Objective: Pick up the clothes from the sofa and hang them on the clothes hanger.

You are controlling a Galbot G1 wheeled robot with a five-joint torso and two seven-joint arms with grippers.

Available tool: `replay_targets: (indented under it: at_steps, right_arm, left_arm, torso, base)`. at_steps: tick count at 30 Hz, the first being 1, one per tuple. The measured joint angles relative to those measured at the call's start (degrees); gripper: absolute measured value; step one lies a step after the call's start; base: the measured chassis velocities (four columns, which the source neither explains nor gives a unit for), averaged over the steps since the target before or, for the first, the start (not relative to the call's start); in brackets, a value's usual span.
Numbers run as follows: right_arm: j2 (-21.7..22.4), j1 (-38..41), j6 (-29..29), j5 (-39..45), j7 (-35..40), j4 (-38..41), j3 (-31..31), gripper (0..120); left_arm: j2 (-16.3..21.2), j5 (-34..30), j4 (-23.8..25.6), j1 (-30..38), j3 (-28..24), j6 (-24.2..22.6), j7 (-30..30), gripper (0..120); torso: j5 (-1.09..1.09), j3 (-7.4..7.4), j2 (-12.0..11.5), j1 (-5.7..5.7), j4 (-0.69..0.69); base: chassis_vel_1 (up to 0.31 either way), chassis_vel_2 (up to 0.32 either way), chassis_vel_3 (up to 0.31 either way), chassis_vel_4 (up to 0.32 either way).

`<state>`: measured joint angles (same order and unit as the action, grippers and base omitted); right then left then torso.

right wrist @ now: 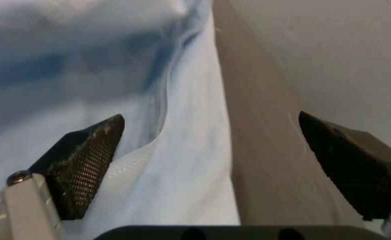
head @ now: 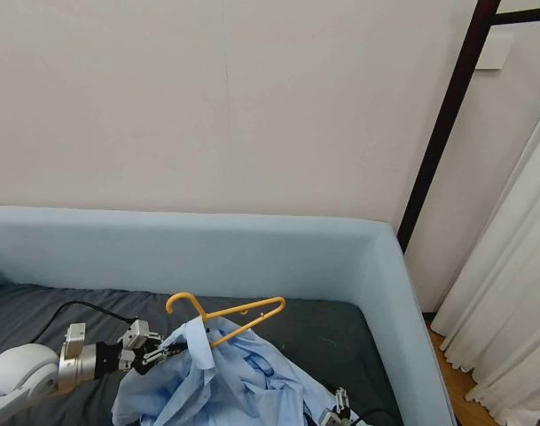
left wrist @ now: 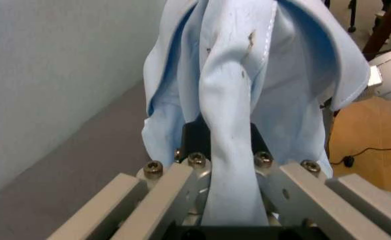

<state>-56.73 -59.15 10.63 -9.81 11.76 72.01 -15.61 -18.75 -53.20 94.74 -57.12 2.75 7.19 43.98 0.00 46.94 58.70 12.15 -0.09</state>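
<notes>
Currently your blue shirt (head: 243, 377) lies heaped on the sofa seat (head: 332, 324) with the yellow hanger (head: 230, 312) across its collar, so, by the look of it, lifting and hanging remain. Your left gripper (head: 163, 355), near left, pinches a shirt fold; your right gripper (right wrist: 210, 120) holds its fingers spread over the near-right hem. The sofa back (head: 207, 253) and right armrest (head: 385, 293) hem you in, while bare seat lies open leftward.

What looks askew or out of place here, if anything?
The yellow hanger sits tilted in the crumpled light blue shirt: one arm is buried in cloth, the other is bare. The left gripper is shut on a shirt fold near the hook. The right gripper is open at the shirt's edge.
</notes>
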Motion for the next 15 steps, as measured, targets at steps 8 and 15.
replay_targets:
  at_steps: [8,15]
  right_arm:
    - [0.78,0.95,0.17,0.64,0.25,-0.67,0.26,84]
    - [0.11,0.33,1.53,0.79,-1.93,-0.37,-0.94,56]
  left_arm:
    - [-0.27,-0.05,-0.27,0.28,-0.19,-0.01,0.01,2]
    - [0.02,-0.05,0.00,0.20,-0.19,0.01,0.19,2]
  torso:
    - [0.00,0.00,0.00,0.00,0.00]
    - [0.01,0.00,0.00,0.00,-0.01]
  base:
    - [0.000,0.000,0.000,0.000]
    - [0.000,0.000,0.000,0.000]
